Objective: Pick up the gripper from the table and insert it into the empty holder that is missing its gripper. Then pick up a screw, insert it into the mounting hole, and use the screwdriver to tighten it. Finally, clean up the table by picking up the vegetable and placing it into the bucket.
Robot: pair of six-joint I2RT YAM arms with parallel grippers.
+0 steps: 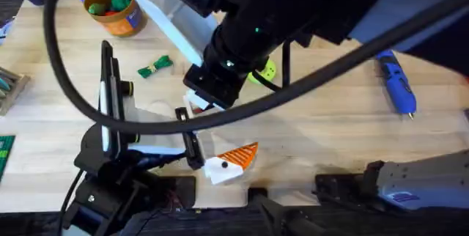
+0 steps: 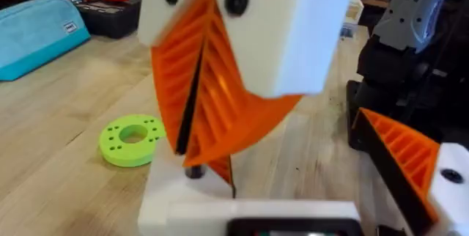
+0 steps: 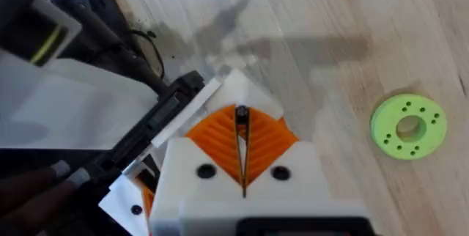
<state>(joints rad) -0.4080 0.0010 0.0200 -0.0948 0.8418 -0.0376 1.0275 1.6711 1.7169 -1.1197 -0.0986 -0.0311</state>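
Observation:
My right gripper (image 3: 242, 122) is shut on a small dark screw (image 3: 242, 113), tips pointing down. In the left wrist view the right gripper (image 2: 196, 164) holds the screw (image 2: 194, 171) just over a white piece (image 2: 176, 196), the gripper, seated at the left arm's black holder (image 1: 192, 148). Beside it is the white piece with an orange ribbed wedge (image 1: 233, 161). The blue screwdriver (image 1: 396, 83) lies at the far right. A green vegetable (image 1: 155, 66) lies left of centre. The tan bucket (image 1: 132, 20) with green and red foods stands at the back left.
A lime-green perforated disc (image 1: 265, 71) lies behind the right arm, which crosses the table's middle, large and dark, with a black cable looping left. A teal pouch (image 2: 37, 31) lies on the table's far side. A grey arm base (image 1: 410, 181) sits front right.

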